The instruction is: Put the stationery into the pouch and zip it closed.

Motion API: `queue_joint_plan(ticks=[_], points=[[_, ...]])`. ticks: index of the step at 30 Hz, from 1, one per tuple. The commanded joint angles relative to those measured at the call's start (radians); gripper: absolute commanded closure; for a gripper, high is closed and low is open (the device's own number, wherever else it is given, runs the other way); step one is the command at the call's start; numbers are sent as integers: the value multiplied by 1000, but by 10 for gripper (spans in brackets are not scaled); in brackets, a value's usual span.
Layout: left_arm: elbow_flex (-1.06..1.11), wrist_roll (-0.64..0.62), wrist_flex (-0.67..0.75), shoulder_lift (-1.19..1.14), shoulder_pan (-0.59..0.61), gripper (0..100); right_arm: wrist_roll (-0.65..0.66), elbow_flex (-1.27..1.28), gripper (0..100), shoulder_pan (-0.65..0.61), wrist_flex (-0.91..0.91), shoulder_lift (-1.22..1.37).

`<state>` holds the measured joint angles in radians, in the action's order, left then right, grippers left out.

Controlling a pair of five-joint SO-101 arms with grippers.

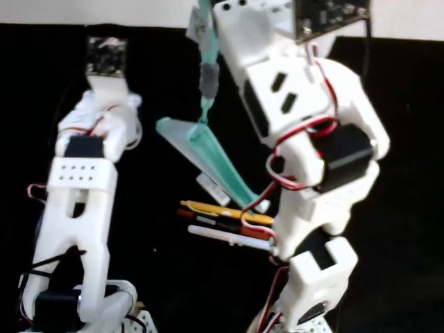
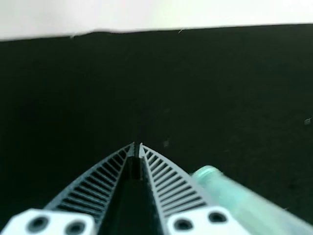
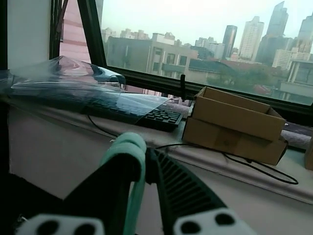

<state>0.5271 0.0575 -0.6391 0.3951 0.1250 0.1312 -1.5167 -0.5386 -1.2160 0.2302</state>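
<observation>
A teal pouch point(image 1: 198, 149) hangs tilted over the black table, held up by its teal strap point(image 1: 206, 41). My right gripper point(image 3: 146, 152) is raised high and shut on that strap point(image 3: 131, 166). Several pens point(image 1: 229, 223), yellow, black, red and white, lie on the table under the pouch's lower end, beside the right arm point(image 1: 312, 146). My left gripper point(image 2: 136, 147) is low over the table with its fingers closed together and nothing between them. The pouch's edge point(image 2: 234, 196) lies right beside one finger. The left arm point(image 1: 76, 201) stands left of the pouch.
The black table cover point(image 2: 195, 88) ends at a white edge point(image 2: 146, 14) far ahead of the left gripper. Behind the raised right gripper are a window sill with a cardboard box point(image 3: 234, 125), a keyboard point(image 3: 156, 117) under plastic and a cable.
</observation>
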Motion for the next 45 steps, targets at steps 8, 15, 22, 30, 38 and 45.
queue_joint_plan(ticks=[8,15,22,30,38,45], points=[[-16,-8,-17,157,68,986,-3,-48,992,-71,151,134],[-33,-8,-17,162,108,986,130,-85,992,-119,289,263],[-148,-9,-58,160,209,869,133,-85,992,-104,326,306],[-272,-9,-135,157,254,860,132,-85,992,-68,321,306],[-427,-11,-221,47,249,841,132,-85,992,-68,320,306],[-773,-9,-496,-157,232,783,132,-85,992,-68,320,306]])
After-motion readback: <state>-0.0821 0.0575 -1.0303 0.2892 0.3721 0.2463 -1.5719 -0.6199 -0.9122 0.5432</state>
